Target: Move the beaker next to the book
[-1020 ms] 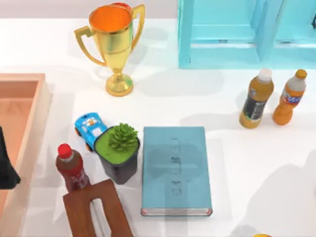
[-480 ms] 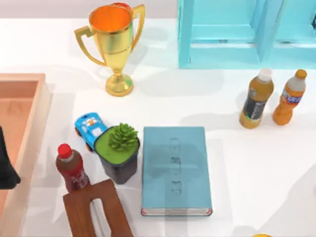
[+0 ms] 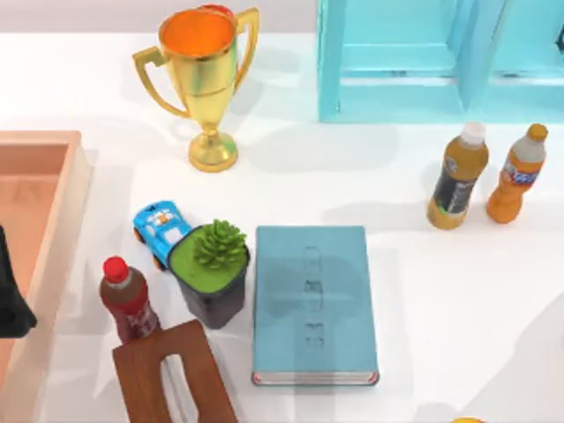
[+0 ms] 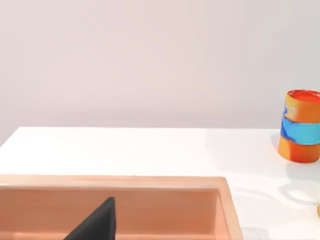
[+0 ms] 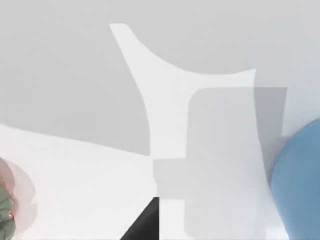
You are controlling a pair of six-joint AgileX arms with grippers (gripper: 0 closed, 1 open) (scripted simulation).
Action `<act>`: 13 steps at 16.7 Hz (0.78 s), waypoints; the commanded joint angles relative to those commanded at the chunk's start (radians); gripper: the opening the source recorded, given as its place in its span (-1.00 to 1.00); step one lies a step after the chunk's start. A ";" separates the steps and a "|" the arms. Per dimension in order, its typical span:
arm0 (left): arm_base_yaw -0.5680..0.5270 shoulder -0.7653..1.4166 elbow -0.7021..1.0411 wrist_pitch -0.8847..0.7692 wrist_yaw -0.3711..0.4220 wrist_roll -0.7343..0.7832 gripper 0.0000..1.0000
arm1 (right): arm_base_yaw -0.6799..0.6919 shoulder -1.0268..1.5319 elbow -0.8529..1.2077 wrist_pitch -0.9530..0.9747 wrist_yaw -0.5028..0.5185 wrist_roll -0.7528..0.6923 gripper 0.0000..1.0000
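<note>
My right wrist view catches the beaker [image 5: 300, 185], a rounded blue shape on the white table [image 5: 75, 180]. From above, the book [image 3: 313, 304] lies flat beside a potted succulent [image 3: 214, 273]. My left arm [image 3: 11, 295] is parked at the table's left edge over a wooden tray [image 3: 53, 256]. I cannot tell how either gripper's fingers stand.

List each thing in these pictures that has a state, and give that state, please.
Book: closed, flat on the table.
Trophy: upright.
Red bottle: upright, capped.
Two orange bottles: upright, capped.
Potted plant: upright, beside the book.
Toy car: on its wheels.
Beaker: partly visible in the right wrist view, state unclear.
</note>
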 joint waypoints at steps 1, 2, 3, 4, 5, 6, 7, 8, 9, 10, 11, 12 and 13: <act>0.000 0.000 0.000 0.000 0.000 0.000 1.00 | 0.000 0.000 0.000 0.000 0.000 0.000 -0.06; 0.000 0.000 0.000 0.000 0.000 0.000 1.00 | 0.000 0.000 0.000 0.000 0.000 0.000 -0.21; 0.000 0.000 0.000 0.000 0.000 0.000 1.00 | 0.000 0.000 0.000 0.000 0.000 0.000 -0.36; 0.000 0.000 0.000 0.000 0.000 0.000 1.00 | 0.000 0.000 0.000 0.000 0.000 0.000 -0.51; 0.000 0.000 0.000 0.000 0.000 0.000 1.00 | 0.000 0.000 0.000 0.000 0.000 0.000 -0.66; 0.000 0.000 0.000 0.000 0.000 0.000 1.00 | 0.000 0.000 0.000 0.000 0.000 0.000 -0.81; 0.000 0.000 0.000 0.000 0.000 0.000 1.00 | 0.000 0.000 0.000 0.000 0.000 0.000 -0.96; 0.000 0.000 0.000 0.000 0.000 0.000 1.00 | 0.000 0.000 0.000 0.000 0.000 0.000 -1.00; 0.000 0.000 0.000 0.000 0.000 0.000 1.00 | 0.000 0.000 0.000 0.000 0.000 0.000 -1.00; 0.000 0.000 0.000 0.000 0.000 0.000 1.00 | 0.000 0.000 0.000 0.000 0.000 0.000 -1.00; 0.000 0.000 0.000 0.000 0.000 0.000 1.00 | 0.000 0.000 0.000 0.000 0.000 0.000 -1.00; 0.000 0.000 0.000 0.000 0.000 0.000 1.00 | 0.000 0.000 0.000 0.000 0.000 0.000 -1.00; 0.000 0.000 0.000 0.000 0.000 0.000 1.00 | 0.000 0.000 0.000 0.000 0.000 0.000 -1.00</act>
